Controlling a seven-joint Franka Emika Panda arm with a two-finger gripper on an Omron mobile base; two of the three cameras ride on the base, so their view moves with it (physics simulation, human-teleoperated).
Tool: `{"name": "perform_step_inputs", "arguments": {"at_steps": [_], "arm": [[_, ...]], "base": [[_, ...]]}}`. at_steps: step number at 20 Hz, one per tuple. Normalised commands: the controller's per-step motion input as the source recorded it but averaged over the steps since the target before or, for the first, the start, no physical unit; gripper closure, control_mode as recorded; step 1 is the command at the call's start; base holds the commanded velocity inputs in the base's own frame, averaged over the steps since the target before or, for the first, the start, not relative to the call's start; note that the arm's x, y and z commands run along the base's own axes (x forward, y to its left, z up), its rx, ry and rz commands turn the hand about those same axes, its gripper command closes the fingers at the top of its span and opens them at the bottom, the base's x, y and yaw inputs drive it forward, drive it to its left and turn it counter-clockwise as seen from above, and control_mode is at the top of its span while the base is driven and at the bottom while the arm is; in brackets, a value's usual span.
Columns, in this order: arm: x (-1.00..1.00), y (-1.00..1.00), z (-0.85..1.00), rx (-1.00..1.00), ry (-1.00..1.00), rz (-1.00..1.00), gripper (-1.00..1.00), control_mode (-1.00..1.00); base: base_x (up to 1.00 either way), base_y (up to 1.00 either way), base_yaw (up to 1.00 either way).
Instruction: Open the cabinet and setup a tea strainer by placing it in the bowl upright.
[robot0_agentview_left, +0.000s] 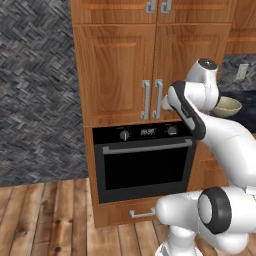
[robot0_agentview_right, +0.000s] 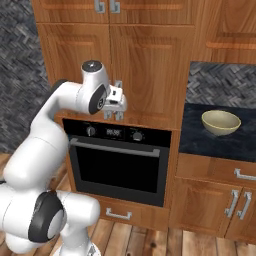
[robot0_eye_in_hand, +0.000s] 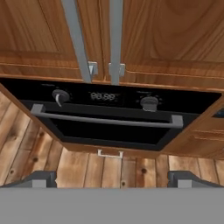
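The cabinet (robot0_agentview_left: 115, 70) (robot0_agentview_right: 145, 65) (robot0_eye_in_hand: 175, 35) stands above a built-in oven with both tall wooden doors shut. Its two silver bar handles (robot0_agentview_left: 151, 99) (robot0_eye_in_hand: 97, 39) meet at the centre edge. My gripper (robot0_agentview_right: 114, 114) (robot0_eye_in_hand: 113, 179) hovers just in front of the lower ends of those handles, fingers pointing down, open and holding nothing. The beige bowl (robot0_agentview_left: 227, 106) (robot0_agentview_right: 220, 122) sits upright on the dark counter to the right of the cabinet. The tea strainer is out of view.
A black oven (robot0_agentview_left: 142, 165) (robot0_agentview_right: 117, 160) (robot0_eye_in_hand: 109, 120) with a long bar handle sits directly below the cabinet, a drawer under it. Base cabinets (robot0_agentview_right: 220, 200) stand below the dark counter (robot0_agentview_right: 200, 137). A grey herringbone wall (robot0_agentview_left: 35, 90) lies to the left, above the wooden floor (robot0_agentview_left: 45, 215).
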Motion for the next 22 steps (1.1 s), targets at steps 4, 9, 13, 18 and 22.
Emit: {"name": "perform_step_inputs", "arguments": {"at_steps": [4, 9, 13, 18, 22], "arm": [[0.63, 0.00, -0.27, 0.00, -0.06, 0.00, -1.00, -1.00], [0.11, -0.03, -0.01, 0.00, -0.10, -0.01, -1.00, -1.00], [0.00, 0.00, 0.01, 0.00, -0.10, -0.02, -1.00, -1.00], [0.04, 0.00, 0.03, 0.00, -0.10, -0.01, -1.00, -1.00], [0.13, 0.00, 0.00, 0.00, -0.08, 0.00, -1.00, -1.00]], "base": [[0.00, 0.00, 0.00], [0.00, 0.00, 0.00], [0.00, 0.00, 0.00], [0.00, 0.00, 0.00], [0.00, 0.00, 0.00]]}}
